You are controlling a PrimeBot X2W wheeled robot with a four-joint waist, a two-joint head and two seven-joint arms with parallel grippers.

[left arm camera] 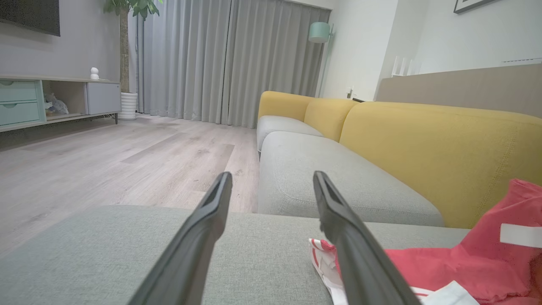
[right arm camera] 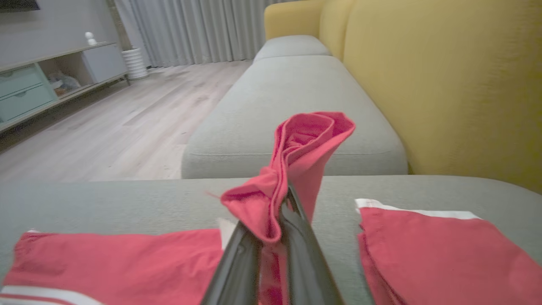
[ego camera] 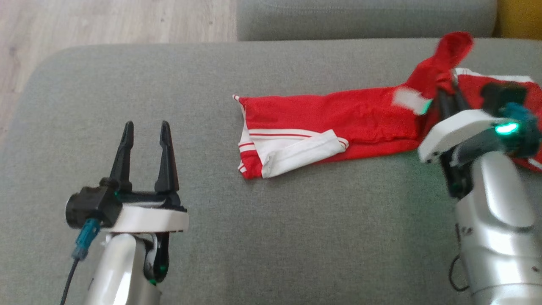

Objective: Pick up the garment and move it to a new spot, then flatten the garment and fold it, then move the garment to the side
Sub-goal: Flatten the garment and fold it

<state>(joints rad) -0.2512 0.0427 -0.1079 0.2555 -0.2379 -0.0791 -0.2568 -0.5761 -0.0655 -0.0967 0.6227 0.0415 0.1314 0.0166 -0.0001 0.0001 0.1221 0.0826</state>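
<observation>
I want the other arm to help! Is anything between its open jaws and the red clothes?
Nothing visible. Only bare grey cushion lies between the left arm's jaws and the red garment, which the right jaws pinch.

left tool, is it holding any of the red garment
No, the left tool stands open and empty over the grey cushion, the red garment lying apart from it.

Left hand (ego camera: pixel 146 125): two long black tapered fingers (ego camera: pixel 166 163), white wrist plate (ego camera: pixel 148 220), silver forearm (ego camera: pixel 116 275), teal-plugged cable (ego camera: pixel 84 241) beside it. Right hand (ego camera: pixel 449 91): green light (ego camera: pixel 506 128) behind it.
</observation>
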